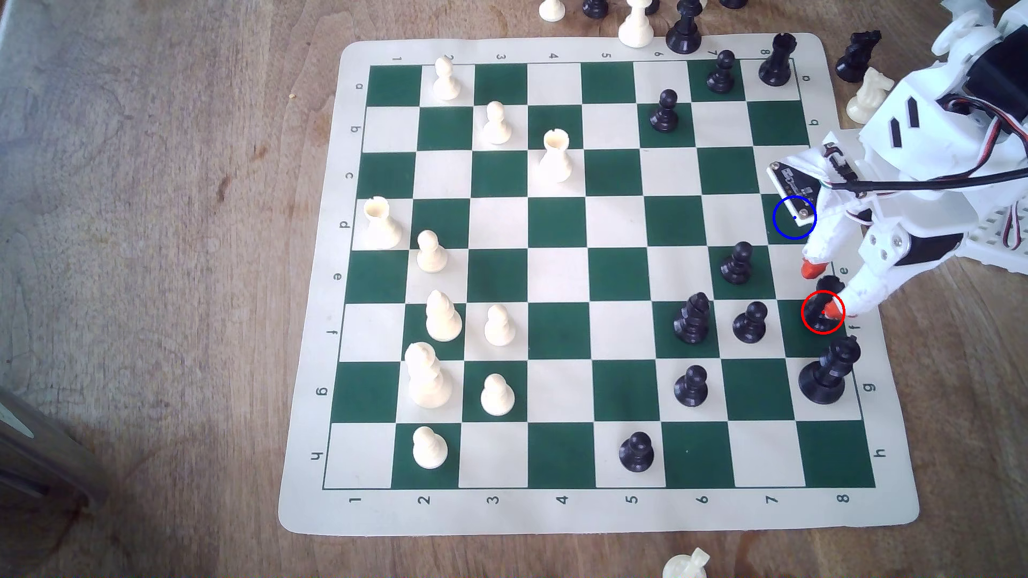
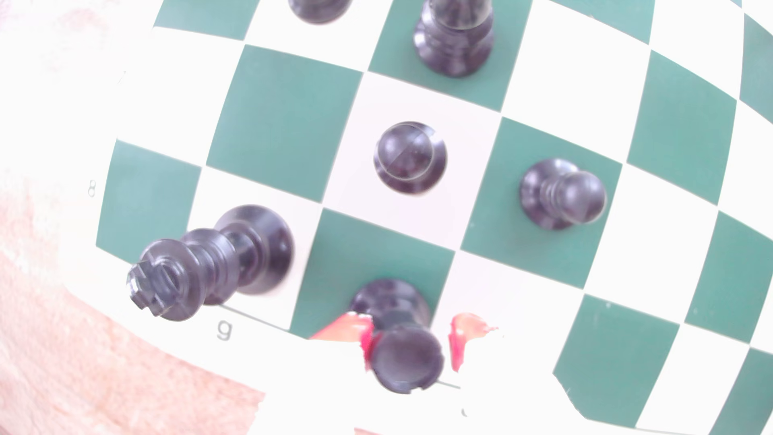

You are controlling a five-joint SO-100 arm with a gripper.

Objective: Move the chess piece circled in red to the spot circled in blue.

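Note:
The black rook (image 1: 816, 312) stands on the green square ringed in red at the exterior view's right edge of the board. In the wrist view its notched top (image 2: 408, 362) sits between my orange fingertips (image 2: 347, 330). My gripper (image 1: 822, 290) (image 2: 408, 334) is open and straddles the rook. One finger touches its side, and a narrow gap shows at the other. The spot (image 1: 784, 219), a green square with a blue ring, lies two squares farther up the same edge column. The arm's wrist board partly covers it.
The black king (image 1: 829, 369) (image 2: 209, 267) stands one square nearer than the rook. Black pawns (image 1: 750, 322) (image 1: 737, 264) and a bishop (image 1: 691, 319) crowd the squares toward the exterior view's left. Captured pieces (image 1: 859, 53) lie off the board's far right corner.

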